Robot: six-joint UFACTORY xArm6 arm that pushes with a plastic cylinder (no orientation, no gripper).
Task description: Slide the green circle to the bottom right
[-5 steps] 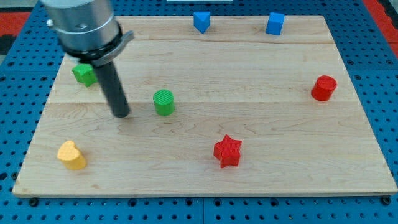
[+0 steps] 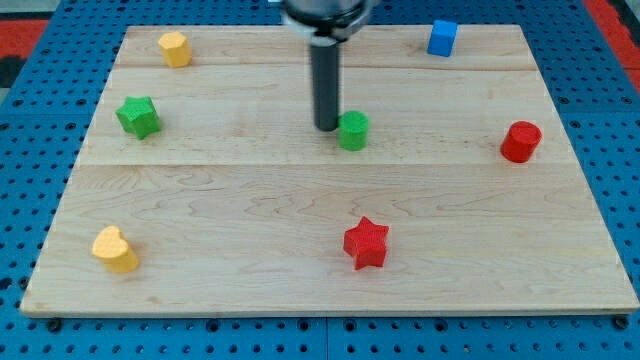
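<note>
The green circle (image 2: 353,131) stands on the wooden board (image 2: 250,220), a little above its middle. My tip (image 2: 327,126) rests on the board right at the circle's left side, touching or nearly touching it. The dark rod rises from the tip to the arm at the view's top.
A green star (image 2: 138,116) is at the left, a yellow block (image 2: 175,48) at the top left, a yellow heart (image 2: 115,249) at the bottom left. A red star (image 2: 366,243) lies below the circle, a red cylinder (image 2: 521,141) at the right, a blue cube (image 2: 443,38) at the top right.
The tip moved from the board's left to its middle. The green circle now stands further right and higher. A yellow block shows at top left; the second blue block is out of sight.
</note>
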